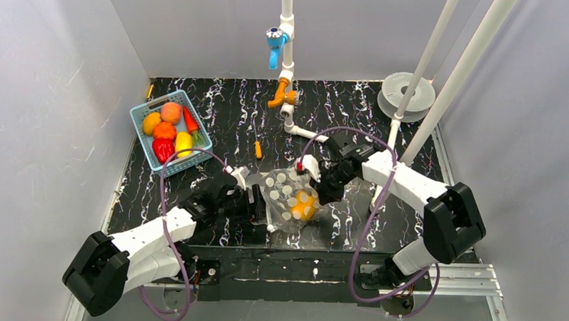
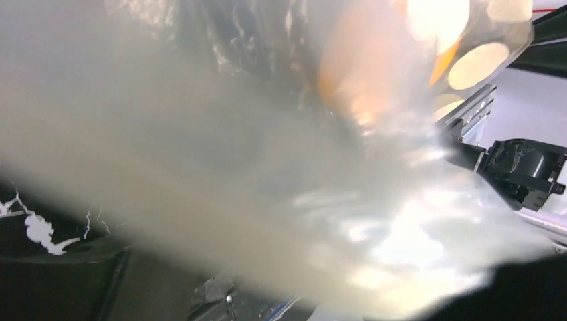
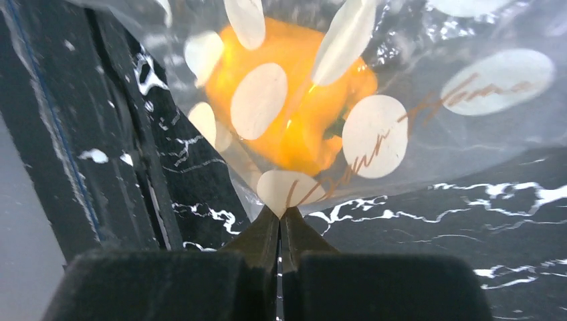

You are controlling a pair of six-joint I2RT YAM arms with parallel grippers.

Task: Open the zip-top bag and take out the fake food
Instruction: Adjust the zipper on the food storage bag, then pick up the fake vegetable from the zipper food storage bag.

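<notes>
Top view, zip-top bag: the zip-top bag (image 1: 289, 195) sits just to 6 o'clock of the middle of the bench (image 1: 226, 116), stretched between the two arms.
Top view, fake food: one yellow-orange piece of fake food (image 1: 304, 206) shows through the film at the bag's 5 o'clock corner. More pieces lie in the basket (image 1: 136, 119) at 10 o'clock.
Top view, left tool: the left tool (image 1: 260, 202) is against the bag's 9 o'clock edge. It is open, not clamped on the film.
Top view, right tool: the right tool (image 1: 322, 185) is at the bag's 2 o'clock edge.
Left wrist view, bag: blurred film (image 2: 267, 200) fills the picture, with an orange glow (image 2: 361, 67) toward 1 o'clock. The fingers are hidden, so the grip cannot be read here.
Right wrist view, right tool: the right tool (image 3: 279, 224) is closed, its tips meeting on the bag's (image 3: 468, 134) bottom edge. It appears to pinch the film.
Right wrist view, fake food: the yellow-orange piece (image 3: 294, 114) hangs inside at 12 o'clock of the tips, above the bench (image 3: 434, 227).
Step in hand: probably raising the bag's right end to slide the piece toward the mouth at the open left tool. One piece is not yet out.
Next move: it likely needs a firm right-side hold and a gentle lift of that end so that the thin film does not slip.
</notes>
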